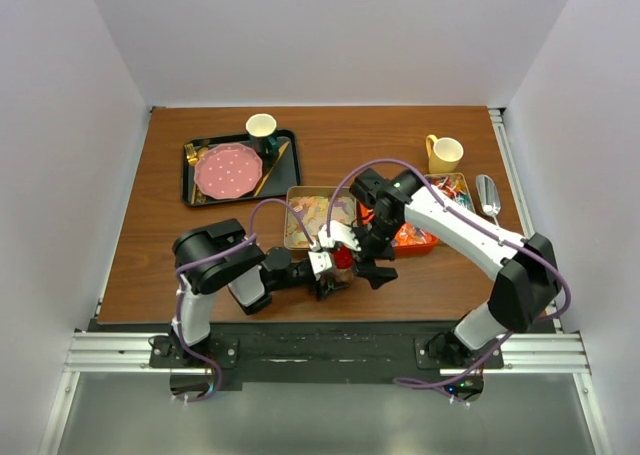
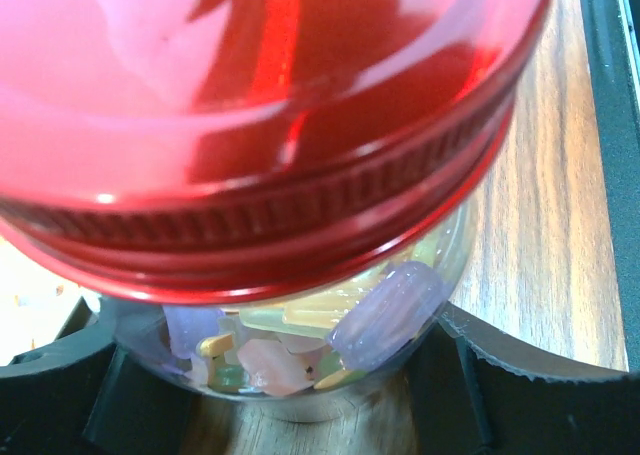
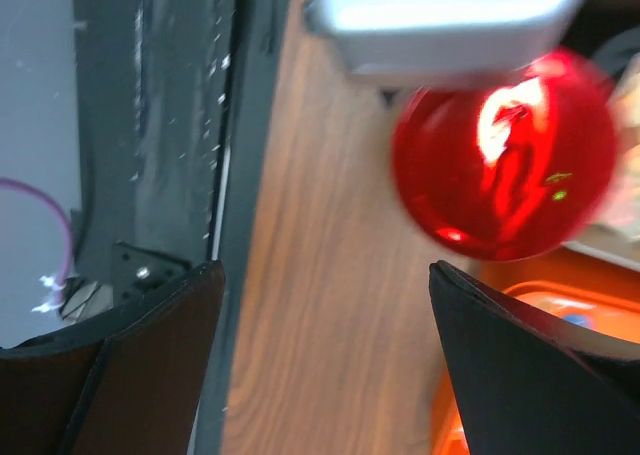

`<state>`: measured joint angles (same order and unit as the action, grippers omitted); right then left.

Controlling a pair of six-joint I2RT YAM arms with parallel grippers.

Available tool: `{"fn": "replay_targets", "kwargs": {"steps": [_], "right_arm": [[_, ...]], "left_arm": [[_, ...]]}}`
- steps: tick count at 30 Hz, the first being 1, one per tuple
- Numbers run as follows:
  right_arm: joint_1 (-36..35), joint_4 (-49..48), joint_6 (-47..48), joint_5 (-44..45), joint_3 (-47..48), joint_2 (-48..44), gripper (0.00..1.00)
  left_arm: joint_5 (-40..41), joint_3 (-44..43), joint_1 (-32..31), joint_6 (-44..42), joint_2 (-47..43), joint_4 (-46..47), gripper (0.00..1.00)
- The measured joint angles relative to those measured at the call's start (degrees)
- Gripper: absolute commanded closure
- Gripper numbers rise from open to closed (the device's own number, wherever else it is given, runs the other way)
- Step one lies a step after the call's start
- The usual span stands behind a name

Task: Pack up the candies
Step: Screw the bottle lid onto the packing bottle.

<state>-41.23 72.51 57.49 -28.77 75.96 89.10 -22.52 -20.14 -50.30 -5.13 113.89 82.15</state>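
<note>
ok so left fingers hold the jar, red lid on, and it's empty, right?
Not empty. The left wrist view shows pastel candies through the glass of the jar, under the red lid. The rest stands: the left fingers hold it, lid on.

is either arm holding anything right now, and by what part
The left tool grips the jar by its glass body, below the red lid. The right tool is open and empty.
</note>
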Motion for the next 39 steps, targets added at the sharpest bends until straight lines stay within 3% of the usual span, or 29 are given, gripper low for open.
{"fn": "replay_targets", "kwargs": {"steps": [6, 18, 31, 39], "right_arm": [[1.03, -0.37, -2.62, 0.85, -0.07, -0.59, 0.14], [1.46, -3.58, -3.34, -2.32, 11.58, 7.69, 0.13], [-0.87, -2.62, -1.62, -3.96, 11.58, 9.62, 0.14], [-0.74, -4.59, -1.36, -2.75, 7.52, 6.27, 0.14]], "left_arm": [[-0.02, -0.02, 0.0, 0.0, 0.07, 0.04, 1.0], [-0.02, -0.02, 0.02, 0.0, 0.07, 0.07, 1.0], [-0.02, -0.02, 0.02, 0.0, 0.07, 0.04, 1.0], [-0.31, -0.26, 0.0, -0.02, 0.15, -0.04, 1.0]]}}
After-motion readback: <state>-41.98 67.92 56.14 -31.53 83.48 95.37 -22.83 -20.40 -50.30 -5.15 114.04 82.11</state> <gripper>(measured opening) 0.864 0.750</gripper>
